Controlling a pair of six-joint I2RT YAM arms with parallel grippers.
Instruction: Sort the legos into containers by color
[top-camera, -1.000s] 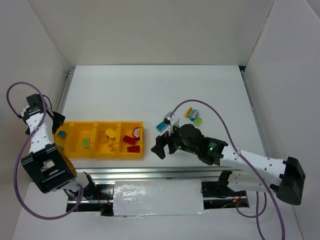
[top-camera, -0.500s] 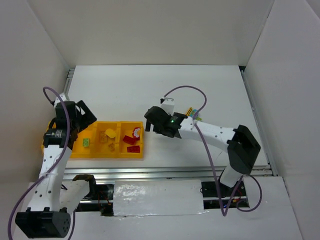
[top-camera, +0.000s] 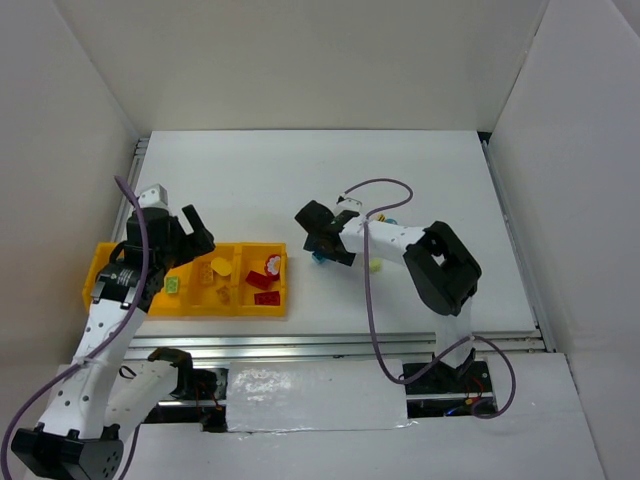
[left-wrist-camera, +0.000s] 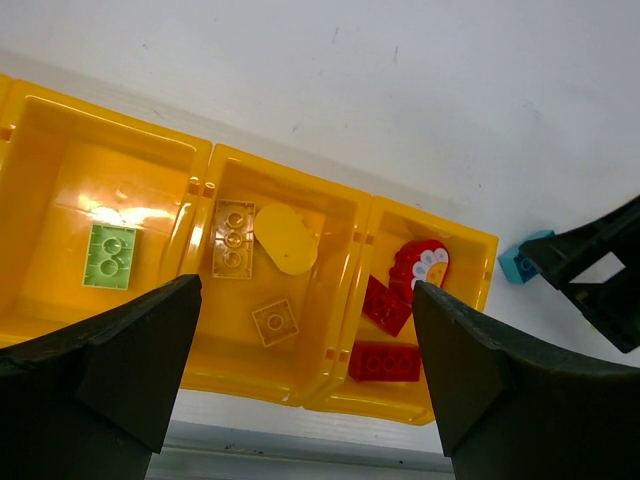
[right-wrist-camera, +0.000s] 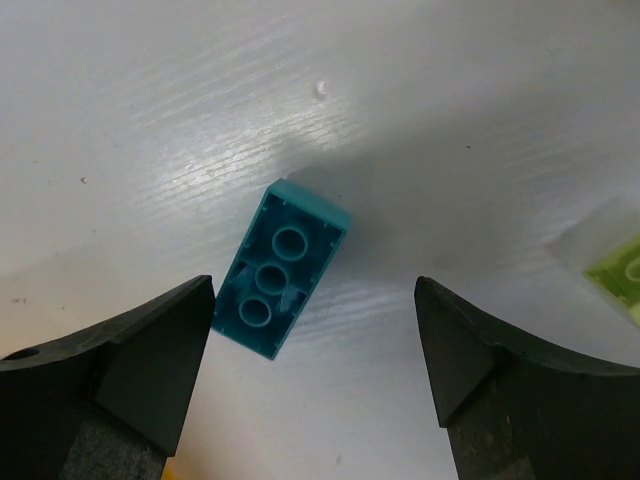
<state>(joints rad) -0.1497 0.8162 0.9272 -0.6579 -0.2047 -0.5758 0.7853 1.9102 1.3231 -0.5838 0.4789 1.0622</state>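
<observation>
The left gripper (left-wrist-camera: 305, 290), earlier beyond the tray's (left-wrist-camera: 200, 200) left end, now hangs over its middle compartments. The right gripper (right-wrist-camera: 314, 285), earlier near the tray's right end, now straddles the teal brick (right-wrist-camera: 285, 270), jaws slightly narrower.

A flat white matte counter (top-camera: 300, 180) is boxed in by plain white panel walls (top-camera: 300, 60) along its back, left and right edges. A silver metal rail (top-camera: 330, 345) lines its near edge. Even, soft light.

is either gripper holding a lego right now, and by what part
Nothing is held. The right gripper stands open astride the teal brick, which lies on the table; the left gripper hangs open over the tray.
</observation>
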